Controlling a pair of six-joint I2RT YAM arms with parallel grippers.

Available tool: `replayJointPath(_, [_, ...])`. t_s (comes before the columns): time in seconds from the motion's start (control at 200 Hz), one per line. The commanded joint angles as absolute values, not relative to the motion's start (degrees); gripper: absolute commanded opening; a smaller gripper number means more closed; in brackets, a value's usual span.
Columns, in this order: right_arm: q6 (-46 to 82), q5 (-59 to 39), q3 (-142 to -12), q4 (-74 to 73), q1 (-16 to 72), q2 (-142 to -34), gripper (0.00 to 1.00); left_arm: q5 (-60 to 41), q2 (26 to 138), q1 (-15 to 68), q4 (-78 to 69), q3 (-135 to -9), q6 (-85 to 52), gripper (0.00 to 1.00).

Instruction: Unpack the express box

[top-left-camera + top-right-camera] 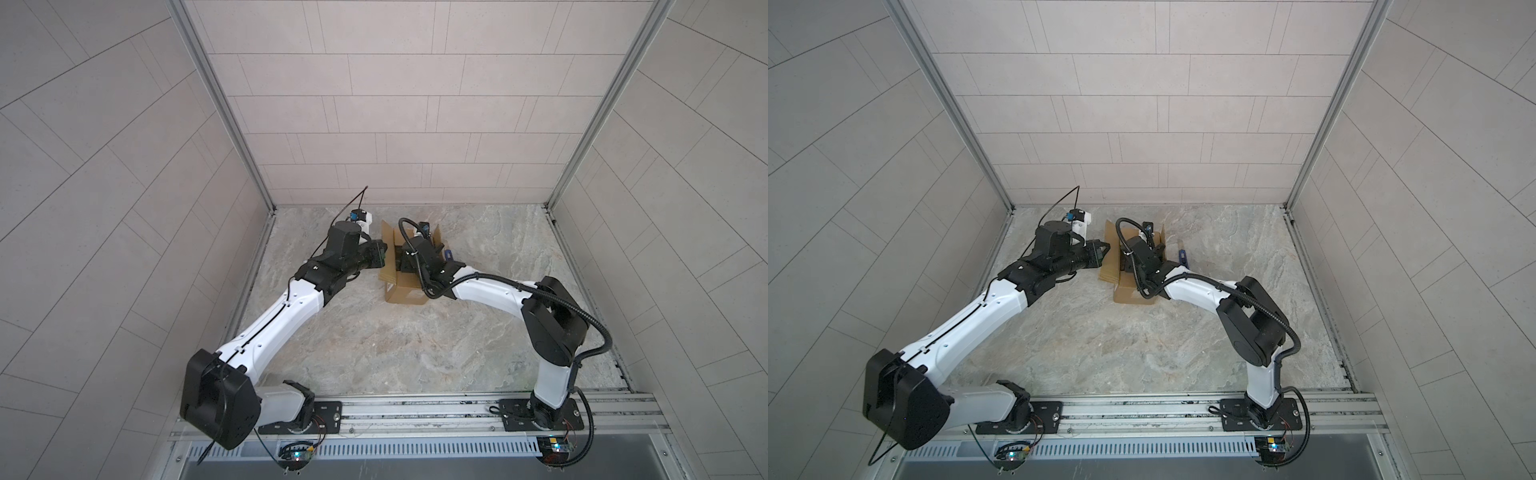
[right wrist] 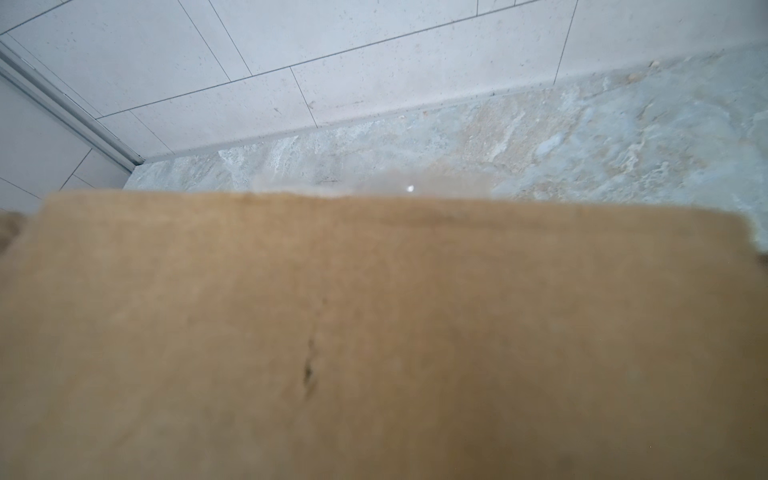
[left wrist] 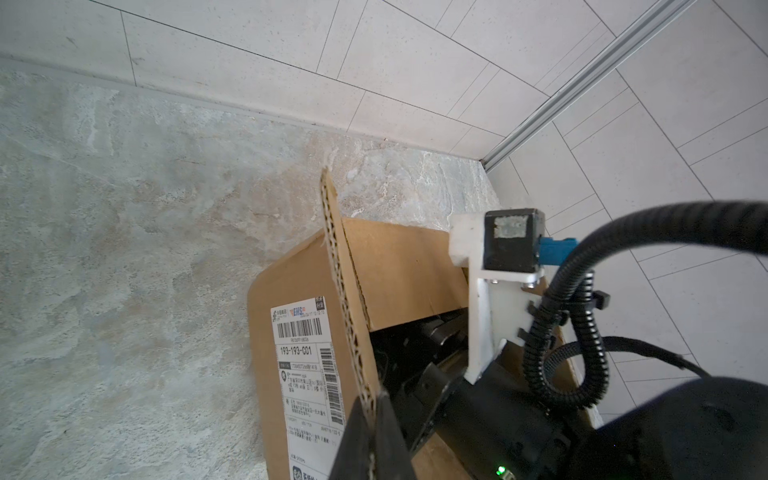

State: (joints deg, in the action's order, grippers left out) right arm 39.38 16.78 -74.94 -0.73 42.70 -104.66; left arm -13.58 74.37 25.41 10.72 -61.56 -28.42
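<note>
Half done: express box (image 1: 405, 293) open. Your left gripper (image 3: 371, 401) clamps raised flap (image 3: 345, 291) between fingers (image 3: 392, 440); right gripper (image 1: 401, 259) closed inside box, anything between its fingers hidden. Left: pull contents out.

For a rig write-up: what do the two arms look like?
Both arms have white link shells and black joints. The left arm carries a thin black cable; the right arm a thick corrugated black hose. Its wrist camera is a black cube on a white bracket, with a blue plug.
</note>
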Motion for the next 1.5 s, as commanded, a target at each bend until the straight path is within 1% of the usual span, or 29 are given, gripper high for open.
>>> replayJointPath(0.0, [37.33, 10.91, -76.73, -6.33, 45.17, -95.94, 0.0, -8.67, 75.67, 24.36, 12.15, -61.86, -28.39, 0.0])
replayJointPath(0.285, [37.47, 7.06, -77.65, -5.99, 46.03, -91.86, 0.0, -7.64, 77.29, 23.58, 13.71, -62.24, -29.55, 0.0])
replayJointPath(0.591, [36.39, 6.51, -80.29, -4.66, 46.93, -88.21, 0.0, -5.83, 79.36, 23.3, 17.36, -64.81, -30.65, 0.0])
replayJointPath(0.916, [35.51, 6.09, -84.7, -4.84, 46.93, -87.18, 0.0, -4.48, 79.72, 23.21, 19.07, -65.65, -30.84, 0.0])
replayJointPath(1.176, [34.52, 6.96, -85.17, -5.27, 46.85, -85.15, 0.0, -2.8, 79.8, 22.86, 20.62, -65.99, -29.93, 0.0])
replayJointPath(1.382, [30.75, 8.47, -88.27, -3.28, 46.71, -80.78, 0.0, -1.15, 79.92, 21.51, 22.49, -66.92, -29.22, 0.0])
replayJointPath(1.492, [29.22, 10.25, -87.83, -1.01, 45.85, -77.16, 0.0, -1.06, 79.98, 20.33, 23.25, -68.12, -28.88, 0.0])
